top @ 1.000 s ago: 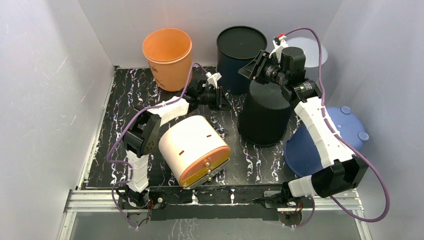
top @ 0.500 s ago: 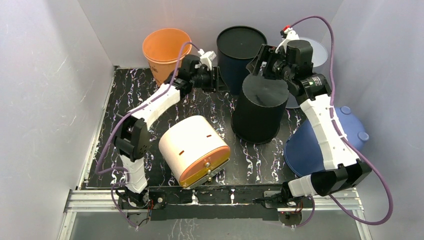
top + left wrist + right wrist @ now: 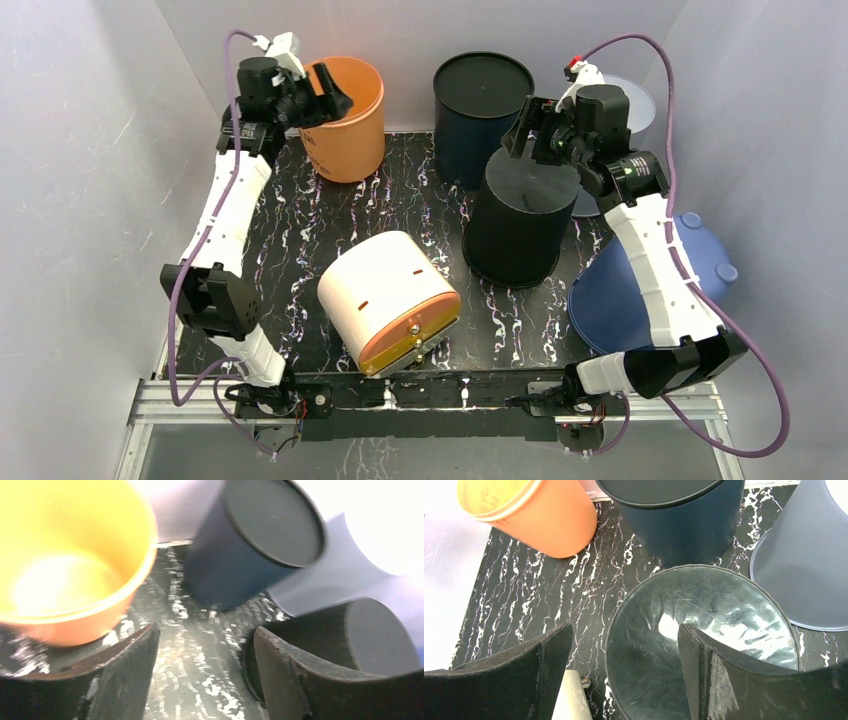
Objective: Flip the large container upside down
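From above, the large black container (image 3: 520, 225) stands bottom-up on the surface (image 3: 300, 210), with a navy tub (image 3: 478, 100) behind it, an orange bucket (image 3: 345, 115) far to its left, a cream bin (image 3: 390, 300) lying at its near left and a blue basin (image 3: 640, 290) at its right. In the left wrist view, the left gripper (image 3: 205, 645) hangs by the bucket, well left of the container, jaws wide and empty. In the right wrist view, the right gripper (image 3: 624, 640) hangs just above the container's upturned base, jaws wide and holding nothing.

This looks like a robotics lab test cell, though little beyond it shows: plain white panel walls (image 3: 90, 150) box in a black, white-veined marbled table (image 3: 300, 230), with white robot arms (image 3: 655, 255) bolted to an aluminium rail (image 3: 430, 400) along its near edge.
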